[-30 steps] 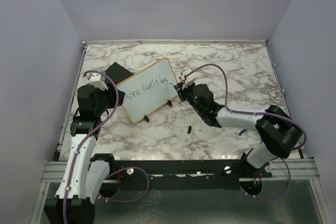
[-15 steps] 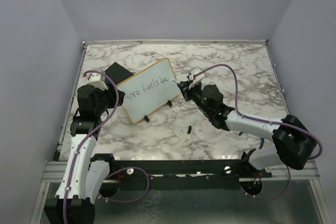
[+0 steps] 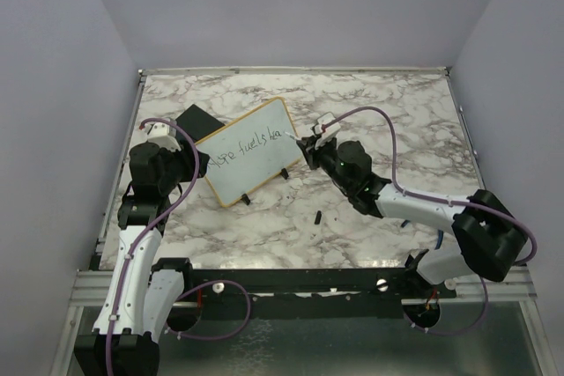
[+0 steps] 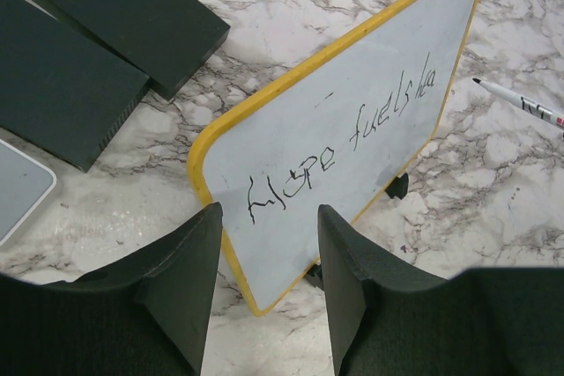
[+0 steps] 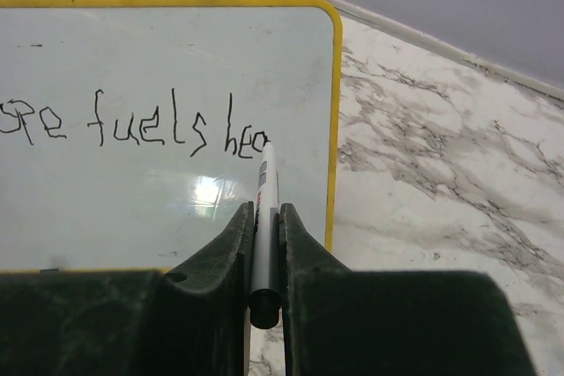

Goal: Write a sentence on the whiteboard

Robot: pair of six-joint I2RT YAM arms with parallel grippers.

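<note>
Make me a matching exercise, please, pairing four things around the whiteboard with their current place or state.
Column one:
1. whiteboard
2. marker
3. black block
4. right end effector

Column two:
A. lying flat on the marble table, beyond the board's left end
B. shut on the marker
C. yellow-framed, propped up on black feet
D. tip at the end of the sentence

Pairs: 1-C, 2-D, 3-A, 4-B.
</note>
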